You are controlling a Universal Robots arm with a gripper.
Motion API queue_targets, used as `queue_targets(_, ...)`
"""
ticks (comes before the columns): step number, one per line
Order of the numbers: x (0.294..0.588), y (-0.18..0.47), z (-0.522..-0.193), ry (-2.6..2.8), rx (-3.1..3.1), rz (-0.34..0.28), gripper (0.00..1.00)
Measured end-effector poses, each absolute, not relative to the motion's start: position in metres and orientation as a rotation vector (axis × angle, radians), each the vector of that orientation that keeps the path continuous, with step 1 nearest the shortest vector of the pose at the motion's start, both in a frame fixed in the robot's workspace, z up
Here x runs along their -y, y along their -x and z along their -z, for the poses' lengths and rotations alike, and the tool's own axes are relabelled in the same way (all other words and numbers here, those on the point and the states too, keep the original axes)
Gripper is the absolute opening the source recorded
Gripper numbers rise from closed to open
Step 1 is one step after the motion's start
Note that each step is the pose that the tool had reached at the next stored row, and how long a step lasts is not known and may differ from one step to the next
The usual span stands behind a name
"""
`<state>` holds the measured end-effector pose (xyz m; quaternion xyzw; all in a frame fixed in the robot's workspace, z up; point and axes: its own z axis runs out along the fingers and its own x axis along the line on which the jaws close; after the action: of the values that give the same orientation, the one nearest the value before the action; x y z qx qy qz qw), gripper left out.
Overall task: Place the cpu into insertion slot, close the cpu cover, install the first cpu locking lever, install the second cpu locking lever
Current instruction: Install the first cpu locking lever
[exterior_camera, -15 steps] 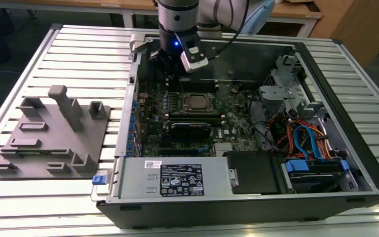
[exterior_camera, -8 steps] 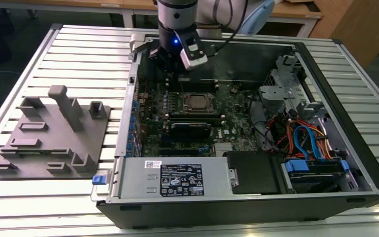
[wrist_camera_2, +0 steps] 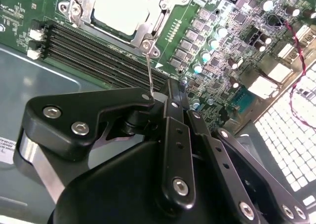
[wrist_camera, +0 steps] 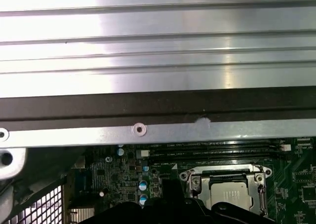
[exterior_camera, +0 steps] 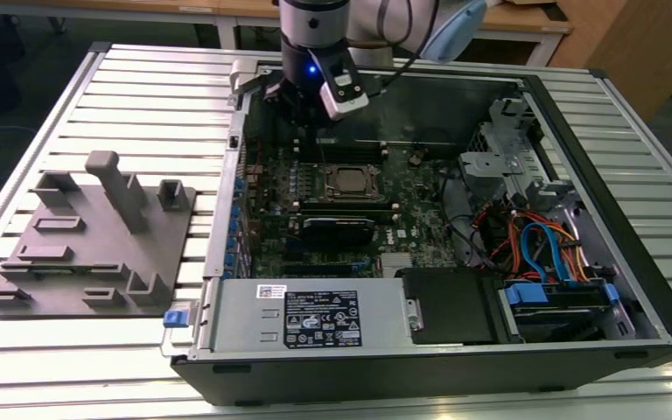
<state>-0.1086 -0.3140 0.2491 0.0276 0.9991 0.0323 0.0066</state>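
Note:
The cpu (wrist_camera_2: 121,9) lies in its socket on the green motherboard, pale metal top up; the exterior view has it mid-board (exterior_camera: 348,181). The cpu cover (wrist_camera_2: 146,32) is down around it as a silver frame, also seen in the first wrist view (wrist_camera: 224,173). One thin wire locking lever (wrist_camera_2: 149,71) stands up from the socket's corner, and its free end meets the tips of my gripper (wrist_camera_2: 163,93). The fingers are together on that end. In the exterior view my gripper (exterior_camera: 311,131) hangs over the board's rear edge, just behind the socket.
The open computer case (exterior_camera: 616,175) lies on a slatted table. Black memory slots (wrist_camera_2: 98,56) run beside the socket. A power supply (exterior_camera: 312,319), a drive cage and coloured cables (exterior_camera: 546,254) fill the near side. A grey fixture plate (exterior_camera: 91,245) sits at the exterior view's left.

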Motion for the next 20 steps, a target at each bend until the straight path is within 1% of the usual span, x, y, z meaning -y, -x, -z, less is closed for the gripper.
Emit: queue_targets(20,0.313,0.089,-0.250,-0.086,-3.124,-0.101,0.10)
